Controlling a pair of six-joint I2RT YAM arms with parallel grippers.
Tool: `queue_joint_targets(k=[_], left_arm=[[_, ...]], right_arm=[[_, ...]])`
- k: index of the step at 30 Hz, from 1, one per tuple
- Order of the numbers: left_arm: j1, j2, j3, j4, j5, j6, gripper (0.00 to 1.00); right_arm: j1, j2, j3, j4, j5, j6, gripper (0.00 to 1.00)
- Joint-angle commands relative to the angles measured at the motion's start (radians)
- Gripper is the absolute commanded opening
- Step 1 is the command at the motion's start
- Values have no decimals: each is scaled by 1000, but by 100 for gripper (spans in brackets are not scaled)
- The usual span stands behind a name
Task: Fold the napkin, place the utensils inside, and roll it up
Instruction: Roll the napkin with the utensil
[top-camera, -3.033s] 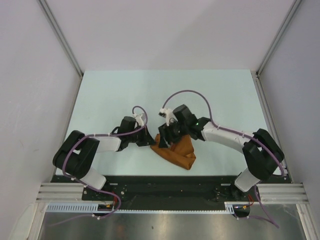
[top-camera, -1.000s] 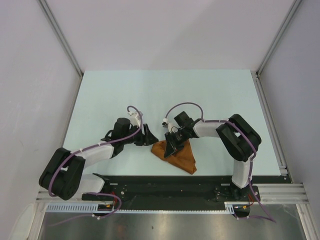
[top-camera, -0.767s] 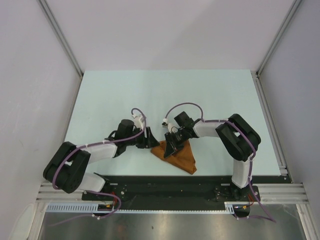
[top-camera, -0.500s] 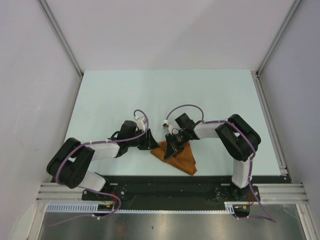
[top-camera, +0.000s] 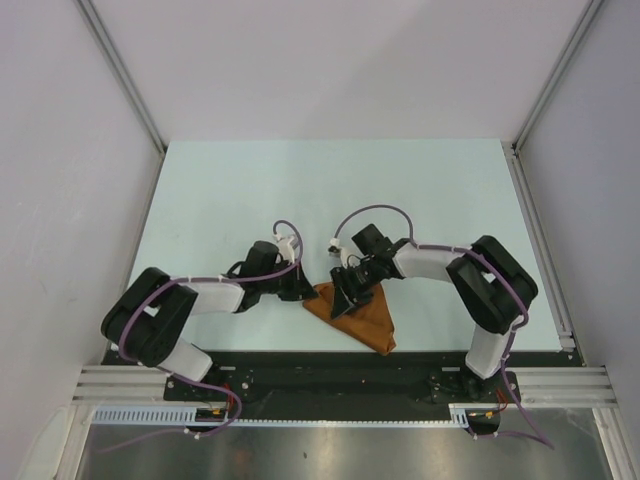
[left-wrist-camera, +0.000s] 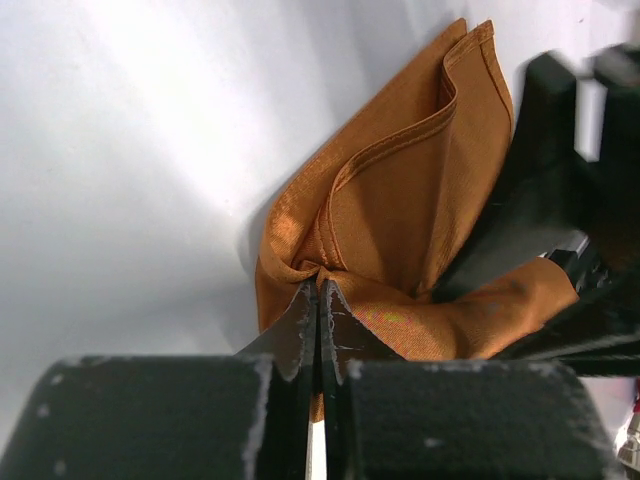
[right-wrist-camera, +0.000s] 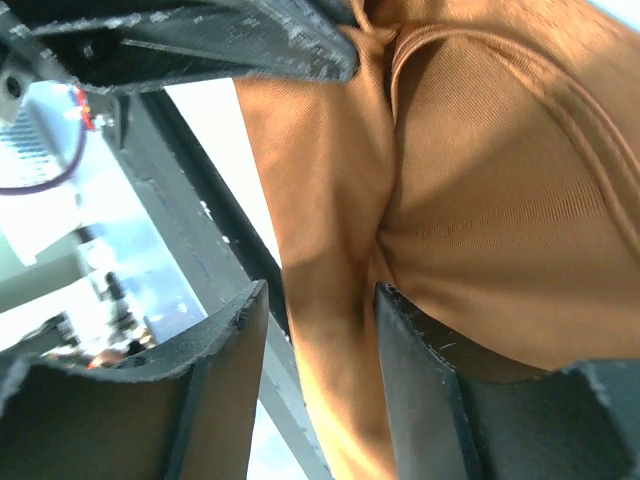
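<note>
The napkin (top-camera: 365, 318) lies bunched in a rough triangle on the table (top-camera: 220, 190), close to its near edge, between the two arms. The left gripper (left-wrist-camera: 318, 296) is clamped tight on a fold at the cloth's left corner. The right gripper (right-wrist-camera: 318, 305) stands with jaws apart, cloth lying loosely between them. The step in hand looks like folding. No fork shows; it may be hidden in the folds. Next, the pinched corner needs letting go, then the right gripper closes on the cloth.
</note>
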Motion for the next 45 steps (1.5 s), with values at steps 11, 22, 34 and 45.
queue_joint_targets(k=[11, 22, 34, 45], left_arm=[[-24, 69, 83, -85, 21, 63, 0], [-24, 80, 110, -107, 26, 61, 0], [-23, 56, 143, -112, 38, 52, 9], [6, -82, 180, -191, -66, 60, 64]], right_arm=[[278, -384, -51, -70, 755, -35, 59], [425, -284, -70, -17, 910, -61, 54], [436, -188, -93, -18, 956, -72, 56], [414, -145, -136, -23, 829, -6, 25]])
